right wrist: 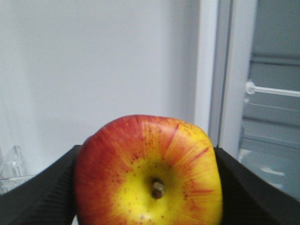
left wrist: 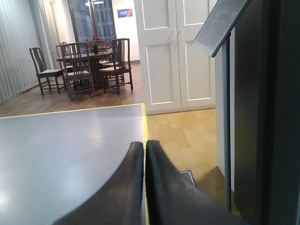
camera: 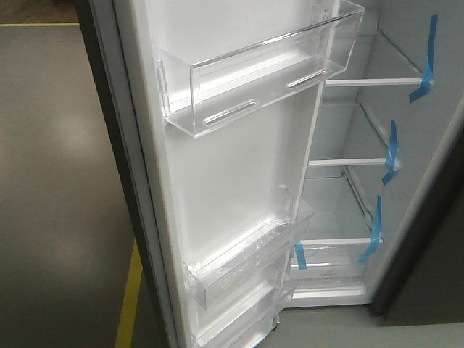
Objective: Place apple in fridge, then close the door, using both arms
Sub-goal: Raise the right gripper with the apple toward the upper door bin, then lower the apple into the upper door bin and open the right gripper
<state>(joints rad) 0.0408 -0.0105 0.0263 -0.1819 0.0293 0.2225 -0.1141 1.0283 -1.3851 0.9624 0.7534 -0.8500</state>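
Note:
My right gripper (right wrist: pixel 147 187) is shut on the apple (right wrist: pixel 147 171), red with a yellow patch around its stem, which faces the camera. Behind it is the white lining of the door (right wrist: pixel 93 70) and, at the right, the fridge's inside with a shelf (right wrist: pixel 274 91). In the front view the fridge (camera: pixel 348 181) stands open, white inside with glass shelves and blue tape strips. Its door (camera: pixel 239 167) swings toward me with clear plastic bins (camera: pixel 261 72). No gripper shows in the front view. My left gripper (left wrist: pixel 144 146) is shut and empty, beside the dark grey fridge side (left wrist: pixel 262 117).
The left wrist view shows grey floor with a yellow line (left wrist: pixel 145 126), wood floor, white double doors (left wrist: pixel 176 51) and a dining table with chairs (left wrist: pixel 84 65) far off. A yellow floor line (camera: pixel 130 297) runs left of the door.

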